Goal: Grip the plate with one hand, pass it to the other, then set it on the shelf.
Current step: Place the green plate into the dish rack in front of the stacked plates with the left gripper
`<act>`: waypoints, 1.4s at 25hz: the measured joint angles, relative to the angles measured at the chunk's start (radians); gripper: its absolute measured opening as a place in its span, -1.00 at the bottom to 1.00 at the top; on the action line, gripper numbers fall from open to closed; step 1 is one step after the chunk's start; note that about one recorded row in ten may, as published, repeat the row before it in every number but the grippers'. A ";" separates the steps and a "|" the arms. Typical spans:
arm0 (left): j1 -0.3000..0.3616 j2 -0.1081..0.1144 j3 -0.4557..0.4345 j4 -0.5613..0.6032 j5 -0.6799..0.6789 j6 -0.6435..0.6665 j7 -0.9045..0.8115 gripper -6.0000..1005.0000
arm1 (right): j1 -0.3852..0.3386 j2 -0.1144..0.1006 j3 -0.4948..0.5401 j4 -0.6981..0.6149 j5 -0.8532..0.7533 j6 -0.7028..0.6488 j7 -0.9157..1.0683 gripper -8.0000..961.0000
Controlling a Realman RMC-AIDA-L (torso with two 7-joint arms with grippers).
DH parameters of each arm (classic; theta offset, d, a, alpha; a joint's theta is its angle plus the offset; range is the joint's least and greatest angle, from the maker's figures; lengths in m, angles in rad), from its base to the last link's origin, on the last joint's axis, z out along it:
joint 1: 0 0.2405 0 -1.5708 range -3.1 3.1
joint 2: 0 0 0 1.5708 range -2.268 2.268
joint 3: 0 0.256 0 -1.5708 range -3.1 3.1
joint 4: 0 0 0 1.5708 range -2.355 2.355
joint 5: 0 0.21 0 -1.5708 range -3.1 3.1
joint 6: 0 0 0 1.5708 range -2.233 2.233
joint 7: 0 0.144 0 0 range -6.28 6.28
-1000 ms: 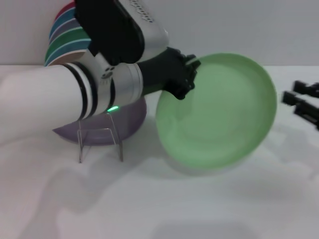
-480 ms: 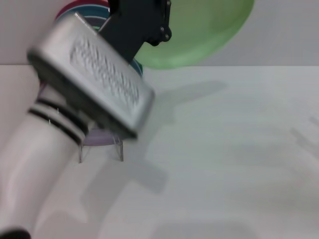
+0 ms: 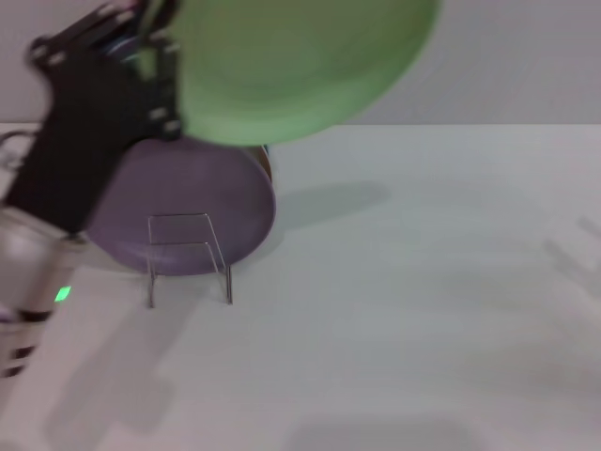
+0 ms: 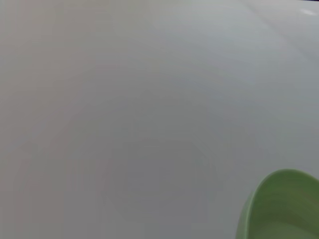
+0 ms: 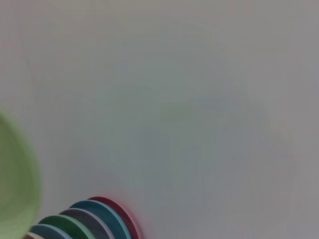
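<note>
The pale mint-green plate [image 3: 300, 56] is held up in the air at the top of the head view, tilted with its face toward me. My left gripper [image 3: 155, 89], black, on the arm with the green light [image 3: 62, 295], is shut on the plate's left rim. The plate's edge also shows in the left wrist view [image 4: 284, 209] and as a green blur in the right wrist view [image 5: 15, 184]. The metal wire rack [image 3: 188, 258] stands on the table below the plate and left of its middle, holding other coloured plates. My right gripper is out of view.
A lilac plate [image 3: 188, 188] leans in the rack. A stack of coloured plates [image 5: 84, 219] shows in the right wrist view; in the head view it is mostly hidden behind my left arm. The white table [image 3: 423, 310] stretches to the right.
My left arm has swung left and back, carrying the plate up from table height to the top of the view. The lilac plate in the rack is now uncovered. The right gripper has left the view.
</note>
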State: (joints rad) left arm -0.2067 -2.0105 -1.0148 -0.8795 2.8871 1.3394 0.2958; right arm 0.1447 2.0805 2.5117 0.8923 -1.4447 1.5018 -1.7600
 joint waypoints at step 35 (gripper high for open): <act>-0.206 -0.022 -0.070 0.815 0.001 0.378 -0.126 -0.63 | 0.013 0.001 -0.008 -0.030 0.002 0.077 -0.094 0.63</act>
State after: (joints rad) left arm -0.4122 -2.0329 -1.0845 -0.0642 2.8884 1.7169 0.1696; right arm 0.1575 2.0817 2.5034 0.8623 -1.4427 1.5792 -1.8535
